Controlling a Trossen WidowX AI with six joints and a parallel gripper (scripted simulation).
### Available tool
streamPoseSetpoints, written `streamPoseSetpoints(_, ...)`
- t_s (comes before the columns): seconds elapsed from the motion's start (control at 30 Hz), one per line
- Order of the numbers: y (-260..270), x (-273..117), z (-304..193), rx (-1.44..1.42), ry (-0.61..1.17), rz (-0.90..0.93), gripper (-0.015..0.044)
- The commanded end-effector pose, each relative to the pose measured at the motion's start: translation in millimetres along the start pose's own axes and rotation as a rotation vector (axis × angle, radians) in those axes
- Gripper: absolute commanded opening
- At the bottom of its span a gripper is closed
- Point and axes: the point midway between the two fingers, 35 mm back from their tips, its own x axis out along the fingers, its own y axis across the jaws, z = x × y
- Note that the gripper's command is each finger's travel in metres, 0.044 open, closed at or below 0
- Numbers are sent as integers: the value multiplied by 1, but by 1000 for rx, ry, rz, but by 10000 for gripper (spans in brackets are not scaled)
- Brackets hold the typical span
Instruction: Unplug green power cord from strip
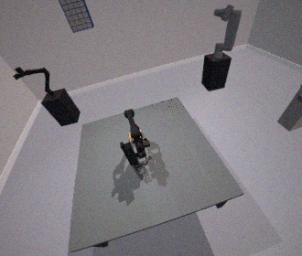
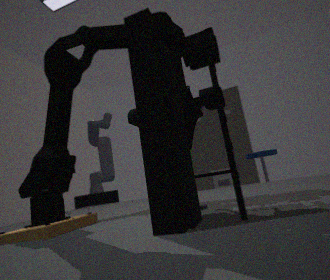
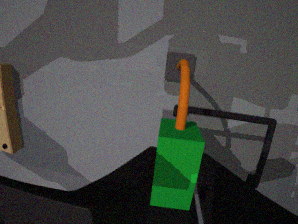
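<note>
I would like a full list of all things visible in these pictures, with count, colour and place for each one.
green plug: one, green block, between the gripper's fingers in the wrist view
orange cord: one, orange, rising from the top of the green plug
table: one, grey-green top, centre of the room
tan base plate: one, yellow-tan, under the foot of the arm in the exterior view
black pedestals with other arms: two, black boxes with dark or grey arms, on the floor beyond the table
beige cabinet: one, right edge of the top view
blue-topped stool: one, background of the exterior view
arm: one, black, on the table
gripper: one, black, shut on the green plug
</note>
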Motion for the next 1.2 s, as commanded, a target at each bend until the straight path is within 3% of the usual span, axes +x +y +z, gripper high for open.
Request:
streamPoseSetpoints(0.0, -1, 0, 3, 1, 0, -1, 0)
streamPoseSetpoints(1.07, 1, -1, 54, -1, -2, 0, 0)
streamPoseSetpoints(1.17, 0, -1, 43, -2, 1, 1, 79)
